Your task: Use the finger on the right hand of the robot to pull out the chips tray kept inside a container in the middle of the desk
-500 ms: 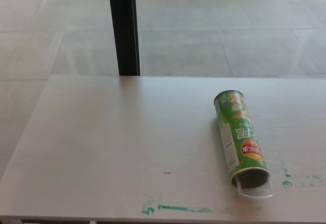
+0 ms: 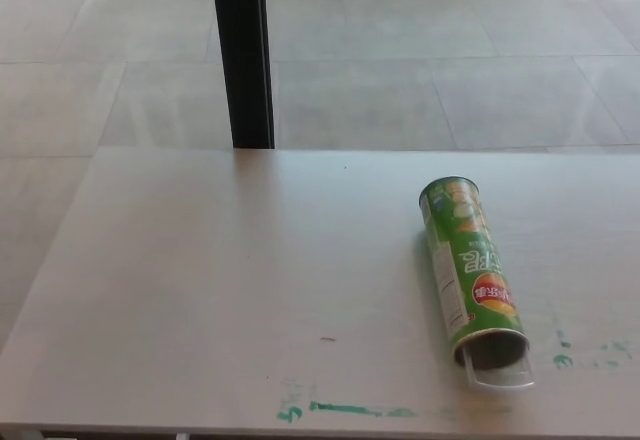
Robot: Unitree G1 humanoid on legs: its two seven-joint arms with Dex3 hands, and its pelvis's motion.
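We see a pale desk (image 2: 200,280) with green marks (image 2: 345,410) near its front edge. On it a green chips container (image 2: 470,265) lies sideways, its clear tray (image 2: 498,375) protruding slightly.

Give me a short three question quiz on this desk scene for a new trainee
1. True or false: the green chips can stands upright on the desk.
2. Which end of the can is open? A, the end nearest the camera; B, the far end.
3. Fill in: a clear ____ sticks out slightly from the can's mouth.

Key: 1 false, it lies on its side. 2 A. 3 tray. Neither robot hand is in view.
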